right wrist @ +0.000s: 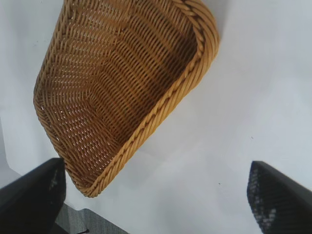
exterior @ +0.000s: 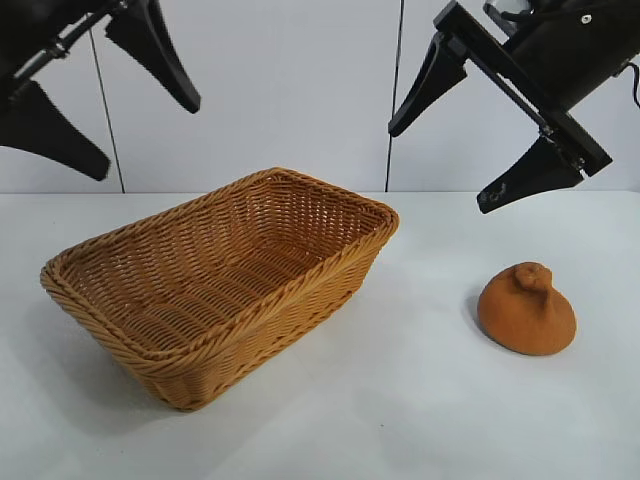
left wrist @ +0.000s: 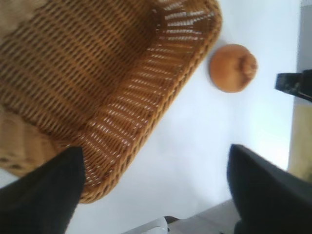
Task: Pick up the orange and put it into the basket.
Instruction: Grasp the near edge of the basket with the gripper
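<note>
orange (exterior: 527, 310): sits on the white table (exterior: 420, 400), near right, upright with its knob on top, well clear of the basket, nothing touching it
basket (exterior: 215, 280): centre-left, looks empty as far as I can see into it
right gripper (exterior: 460, 125): hanging above and a bit behind the orange, fingers spread wide, holding nothing
left gripper (exterior: 105, 85): high at far left over the basket's far end, fingers apart too, empty
tip: I'd drop the right one straight down over the dome, straddle it low, squeeze gently since it probably squashes
</note>
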Controlling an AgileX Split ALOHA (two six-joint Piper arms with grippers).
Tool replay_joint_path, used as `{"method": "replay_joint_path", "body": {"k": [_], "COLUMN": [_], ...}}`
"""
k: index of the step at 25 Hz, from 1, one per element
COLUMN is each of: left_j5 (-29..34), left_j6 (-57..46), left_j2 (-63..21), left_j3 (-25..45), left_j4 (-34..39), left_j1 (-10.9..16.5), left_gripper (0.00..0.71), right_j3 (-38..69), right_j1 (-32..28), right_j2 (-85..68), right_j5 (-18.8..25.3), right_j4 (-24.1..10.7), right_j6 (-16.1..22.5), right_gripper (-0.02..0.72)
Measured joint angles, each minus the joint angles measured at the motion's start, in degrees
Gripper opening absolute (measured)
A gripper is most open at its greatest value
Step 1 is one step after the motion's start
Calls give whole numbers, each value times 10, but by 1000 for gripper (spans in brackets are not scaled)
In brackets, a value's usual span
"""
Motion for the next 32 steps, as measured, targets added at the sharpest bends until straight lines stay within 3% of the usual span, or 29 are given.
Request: {"method": "replay_joint_path", "body": {"k": [11, 20, 32], "left_j5": [-121, -167, -226], "left_j6": [-153, -159, -142], "left_j2": [0, 12, 135], "left_j3": [140, 146, 146], "left_j4": [45, 41, -6], "left_j1": [-10, -10, -10], "left_gripper": [571, 571, 571], "right_j3": [0, 0, 0], "right_j1": [0, 0, 0], "right_j2": [0, 0, 0], "right_j5": [2, 2, -5], "right_j4": [0, 0, 0], "right_j6": [-1, -1, -1], "right_gripper": [694, 694, 694]}}
